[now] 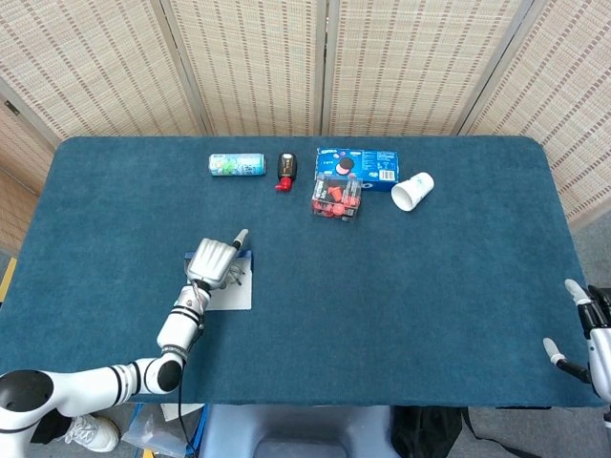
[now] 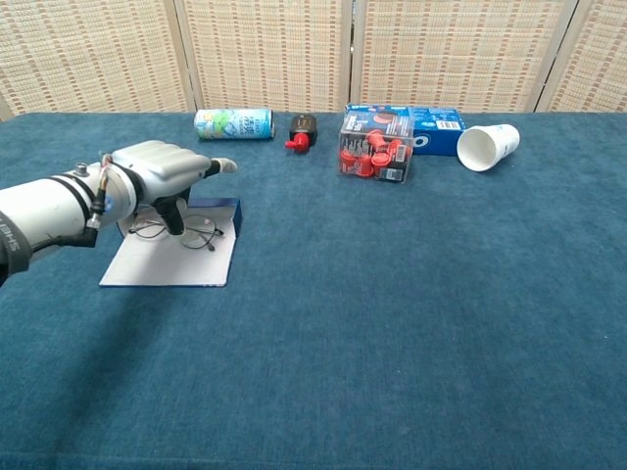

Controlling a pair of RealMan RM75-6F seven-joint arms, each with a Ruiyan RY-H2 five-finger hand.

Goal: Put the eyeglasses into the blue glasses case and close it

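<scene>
While over eyeglasses (image 2: 186,233), left robot hand (image 2: 157,171).

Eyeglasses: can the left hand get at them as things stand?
Probably yes. The left hand is directly over the eyeglasses on the open blue glasses case, nothing between them; contact can't be confirmed.

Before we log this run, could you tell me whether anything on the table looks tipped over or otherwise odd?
Yes: at the far edge, the paper cup and the drink can both lie on their sides rather than upright. Nothing looks spilled.
</scene>
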